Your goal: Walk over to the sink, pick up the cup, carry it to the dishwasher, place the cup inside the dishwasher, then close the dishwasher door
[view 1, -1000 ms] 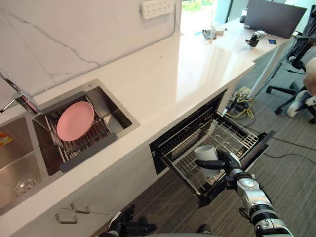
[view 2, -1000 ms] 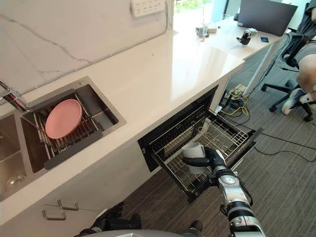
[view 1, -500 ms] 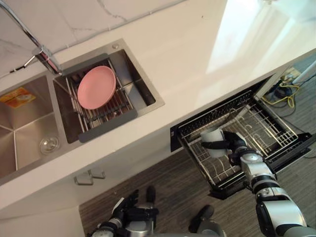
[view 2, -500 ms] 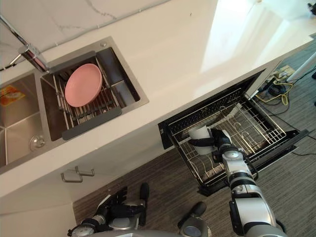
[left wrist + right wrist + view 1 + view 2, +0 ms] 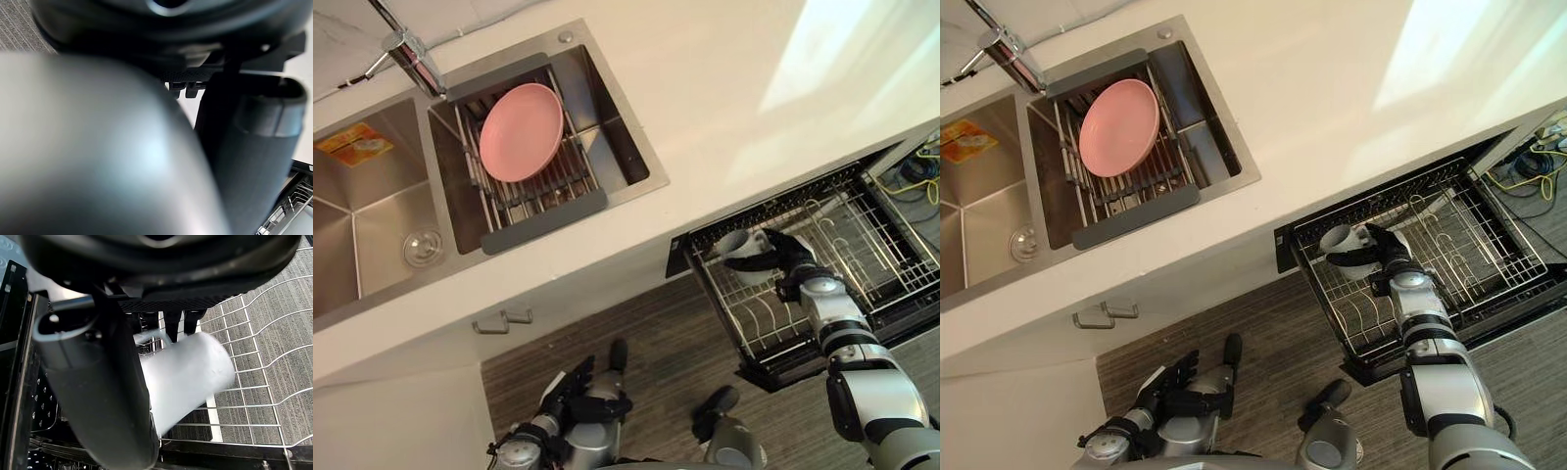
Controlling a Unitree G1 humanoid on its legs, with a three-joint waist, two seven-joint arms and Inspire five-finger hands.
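Observation:
The white cup (image 5: 741, 258) is tilted in my right hand (image 5: 790, 262), whose fingers and thumb are opening away from it. It hangs over the back left corner of the pulled-out wire rack (image 5: 847, 245) of the open dishwasher, close under the counter edge. In the right wrist view the cup (image 5: 188, 377) shows past my thumb (image 5: 98, 387), just above the rack wires (image 5: 254, 377); I cannot tell whether it touches them. My left hand (image 5: 1167, 384) hangs low by the floor in front of the sink cabinet, its fingers relaxed.
A pink plate (image 5: 521, 130) leans on a drying rack in the right sink basin (image 5: 626, 147); the faucet (image 5: 408, 45) stands behind it. The white counter (image 5: 724, 88) runs above the dishwasher. The lowered dishwasher door (image 5: 911, 328) juts out over the grey floor (image 5: 656, 362).
The camera has swung down and toward the sink. My right hand is letting go of the cup and has carried it further back, toward the rack's corner under the counter.

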